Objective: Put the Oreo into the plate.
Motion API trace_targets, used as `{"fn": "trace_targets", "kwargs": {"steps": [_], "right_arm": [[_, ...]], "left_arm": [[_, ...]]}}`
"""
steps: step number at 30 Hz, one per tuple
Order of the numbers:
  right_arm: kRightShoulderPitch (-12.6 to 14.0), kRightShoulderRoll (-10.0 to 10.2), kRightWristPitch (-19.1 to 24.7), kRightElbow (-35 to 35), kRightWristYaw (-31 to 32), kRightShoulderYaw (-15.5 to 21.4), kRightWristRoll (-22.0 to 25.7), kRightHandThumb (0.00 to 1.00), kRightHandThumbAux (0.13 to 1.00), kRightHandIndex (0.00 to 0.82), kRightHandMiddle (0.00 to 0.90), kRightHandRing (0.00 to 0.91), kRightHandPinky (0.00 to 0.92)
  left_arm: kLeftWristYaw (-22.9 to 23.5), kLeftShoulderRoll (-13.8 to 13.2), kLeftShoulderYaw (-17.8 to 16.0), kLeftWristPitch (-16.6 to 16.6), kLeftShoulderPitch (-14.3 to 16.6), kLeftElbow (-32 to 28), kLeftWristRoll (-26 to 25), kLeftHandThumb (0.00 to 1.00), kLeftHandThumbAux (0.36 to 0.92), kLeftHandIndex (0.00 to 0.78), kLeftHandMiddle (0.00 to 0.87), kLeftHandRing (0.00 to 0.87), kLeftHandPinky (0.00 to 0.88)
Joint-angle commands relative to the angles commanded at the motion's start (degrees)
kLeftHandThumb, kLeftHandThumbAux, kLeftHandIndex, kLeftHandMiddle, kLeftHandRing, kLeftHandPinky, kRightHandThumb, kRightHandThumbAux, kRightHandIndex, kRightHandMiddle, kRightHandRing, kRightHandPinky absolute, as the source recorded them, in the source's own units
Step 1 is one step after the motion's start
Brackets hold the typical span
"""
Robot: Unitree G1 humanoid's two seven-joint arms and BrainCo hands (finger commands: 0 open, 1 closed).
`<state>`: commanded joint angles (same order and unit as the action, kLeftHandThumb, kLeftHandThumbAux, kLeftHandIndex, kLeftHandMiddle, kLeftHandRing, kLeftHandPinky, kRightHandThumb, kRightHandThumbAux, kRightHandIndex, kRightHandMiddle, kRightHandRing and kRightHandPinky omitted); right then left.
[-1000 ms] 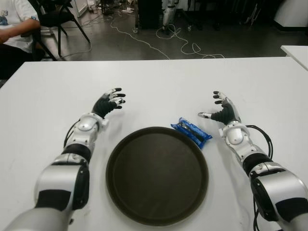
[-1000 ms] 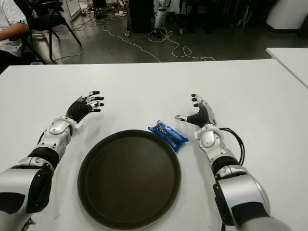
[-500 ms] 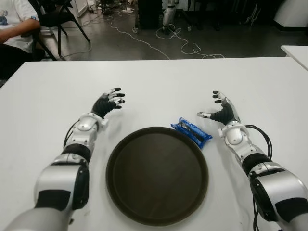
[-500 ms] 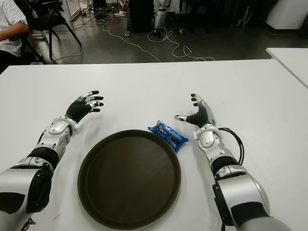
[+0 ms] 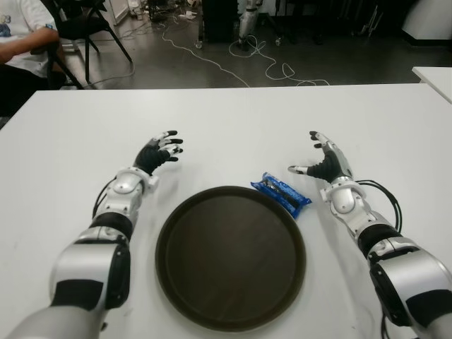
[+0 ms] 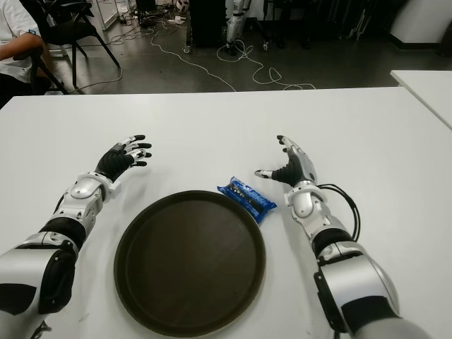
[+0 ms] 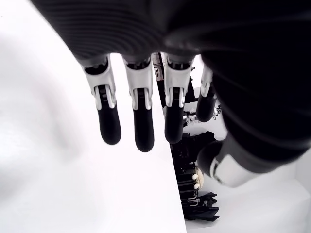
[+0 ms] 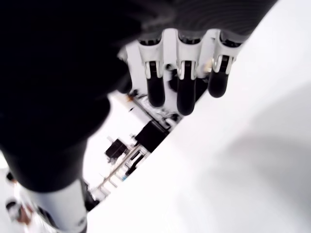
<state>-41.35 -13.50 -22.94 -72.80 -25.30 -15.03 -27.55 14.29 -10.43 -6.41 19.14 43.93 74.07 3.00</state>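
- Oreo pack, blue, lies on white worktop touching dark round plate's rim.
- Right hand beside it, fingers spread wide, empty.
- Left hand left of plate, fingers spread, empty.

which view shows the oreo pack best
The left eye view: the blue Oreo pack lies whole on the white table, by the brown plate's far right rim. The right eye view shows it equally whole; neither wrist view shows it.
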Motion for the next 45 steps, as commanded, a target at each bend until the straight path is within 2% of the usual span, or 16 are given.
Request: {"fn": "trace_targets", "kwargs": {"steps": [9,18,24,29,33,37,41,45], "right_arm": [[0.4,-1.3,1.8,2.7,-3.9,-3.7,-4.5,0.000,0.720,0.106,0.145,0.160,0.149],[3.5,-3.4,6.7,15.9,-2.3,-5.0,-6.9,0.000,0.686,0.086,0.131,0.138,0.100],[7.8,-5.6,14.6,30.5,4.5,-4.6,-7.8,0.000,0.672,0.091,0.132,0.128,0.086],[11.6,-7.3,24.3,44.1,13.6,-4.4,-9.5,0.000,0.659,0.093,0.123,0.114,0.070],[13.1,-9.3,30.1,52.9,22.0,-4.8,-10.8,0.000,0.649,0.091,0.115,0.104,0.061],[14.5,-12.3,33.1,60.2,30.4,-5.3,-12.1,0.000,0.640,0.105,0.125,0.109,0.068],[16.3,-14.7,34.3,65.7,35.4,-5.5,-13.4,0.000,0.639,0.119,0.142,0.122,0.073],[17.1,-15.7,35.0,68.5,38.0,-5.5,-14.4,0.000,0.644,0.130,0.158,0.135,0.072]], "left_arm": [[0.3,0.0,-0.3,-0.2,-0.2,0.0,-0.4,0.000,0.649,0.156,0.230,0.250,0.268],[-0.4,-0.2,-0.1,-1.6,0.1,0.2,-0.1,0.000,0.682,0.148,0.220,0.240,0.262],[0.1,-0.2,-0.4,-1.7,0.1,0.0,-0.5,0.000,0.678,0.149,0.220,0.235,0.251],[0.4,-0.3,-0.5,-1.9,0.0,0.0,-0.7,0.000,0.679,0.146,0.222,0.235,0.254],[0.4,-0.3,-0.6,-1.9,0.0,0.0,-0.7,0.000,0.670,0.142,0.225,0.240,0.261],[0.5,-0.2,-0.7,-1.8,0.0,0.0,-0.7,0.000,0.681,0.139,0.227,0.244,0.270],[0.7,-0.3,-0.7,-1.6,0.0,-0.1,-0.7,0.000,0.674,0.132,0.221,0.242,0.270],[0.7,-0.3,-0.6,-1.6,0.0,-0.1,-0.6,0.000,0.685,0.128,0.210,0.230,0.249]]}}
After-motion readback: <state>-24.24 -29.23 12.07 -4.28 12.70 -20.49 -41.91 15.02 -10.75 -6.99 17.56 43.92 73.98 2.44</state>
